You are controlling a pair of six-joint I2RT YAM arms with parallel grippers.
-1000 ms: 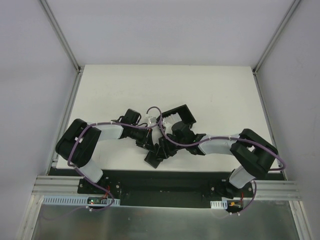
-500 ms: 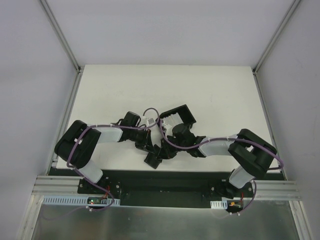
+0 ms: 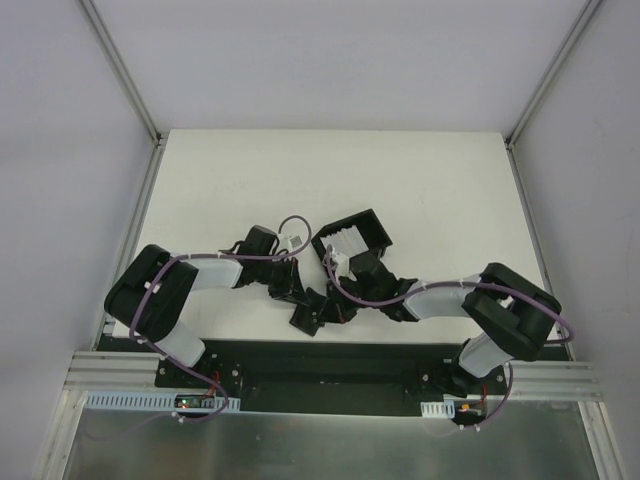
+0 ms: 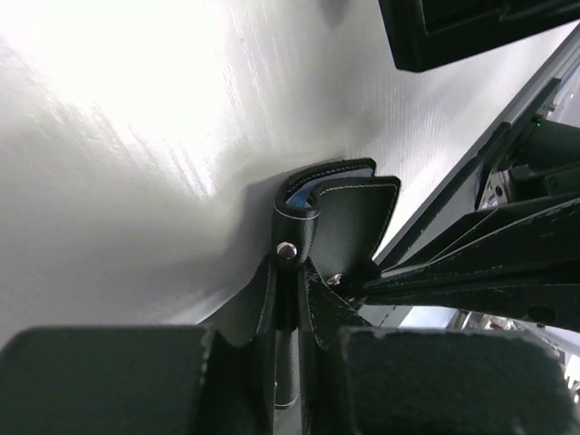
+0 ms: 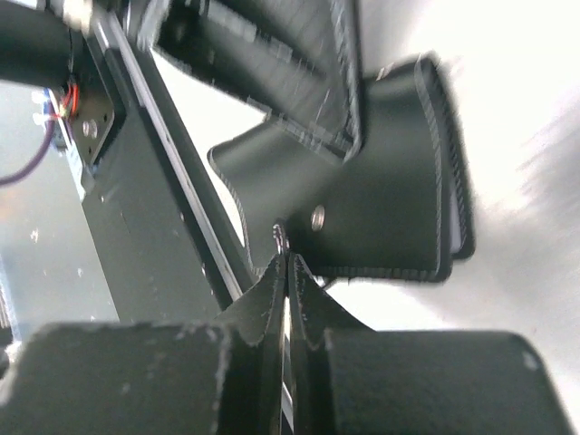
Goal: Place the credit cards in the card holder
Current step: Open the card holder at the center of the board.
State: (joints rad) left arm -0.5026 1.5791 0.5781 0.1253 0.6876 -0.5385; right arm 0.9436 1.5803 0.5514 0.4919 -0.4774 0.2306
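Note:
The black card holder [image 3: 307,318] lies near the table's front edge, between both grippers. My left gripper [image 4: 290,281] is shut on its clasp strap, just below the snap, and the bluish-grey inside [image 4: 313,184] shows at the fold. My right gripper [image 5: 288,263] is shut, its tips pinching the holder's flap edge [image 5: 381,199] by a small metal snap. From above, the left gripper [image 3: 293,292] and the right gripper [image 3: 335,305] stand on either side of the holder. Pale credit cards [image 3: 345,240] lie in the black tray behind it.
The black walled tray [image 3: 372,225] stands just behind the right gripper, which shows at the top right of the left wrist view [image 4: 453,32]. A black base plate [image 3: 320,360] runs along the table's near edge, close to the holder.
The right gripper has stayed close to the card holder and its jaws have shut. The left gripper has held its grip and shifted slightly left.

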